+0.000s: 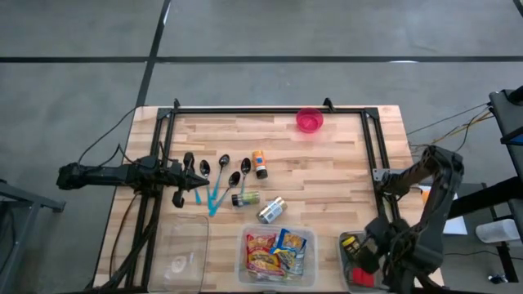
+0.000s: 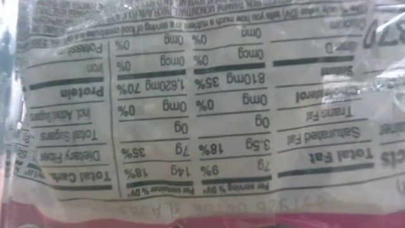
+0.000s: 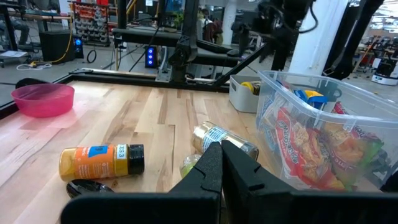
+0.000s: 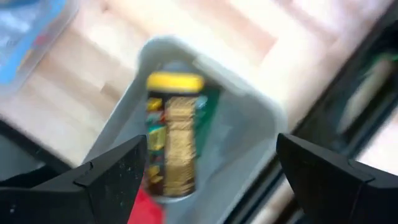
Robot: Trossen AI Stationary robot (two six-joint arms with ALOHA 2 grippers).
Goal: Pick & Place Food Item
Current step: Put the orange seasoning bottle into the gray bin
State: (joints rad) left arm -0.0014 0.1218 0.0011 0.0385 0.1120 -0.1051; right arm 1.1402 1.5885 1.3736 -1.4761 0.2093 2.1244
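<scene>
From above, you see the right tool [image 1: 374,255] hanging over a small grey plastic bin [image 1: 346,242] at the near right corner of the light wooden table [image 1: 327,175]. A yellow-capped black bottle [image 1: 353,245] lies in that bin just beside the tool, with a red item [image 1: 361,278] next to it. A clear plastic tub [image 1: 276,256] of colourful snack packets sits near the tool, toward the table's middle. The left tool [image 1: 198,175] rests well apart, by a row of black spoons [image 1: 224,163]; an orange spice bottle with a black cap [image 1: 259,163] and a silver can [image 1: 271,210] lie between the two tools, and a pink bowl [image 1: 310,120] stands at the far edge.

The low view is filled by a packet's nutrition label [image 2: 190,114], printed upside down.

In the left wrist view, your left tool [image 3: 222,163] is clenched with nothing in it; the orange bottle [image 3: 101,160], silver can [image 3: 222,138] and pink bowl [image 3: 43,99] lie ahead.

In the right wrist view, your right tool [image 4: 211,171] is spread wide and released, directly above the black bottle [image 4: 174,140] lying in the grey bin [image 4: 249,146].
</scene>
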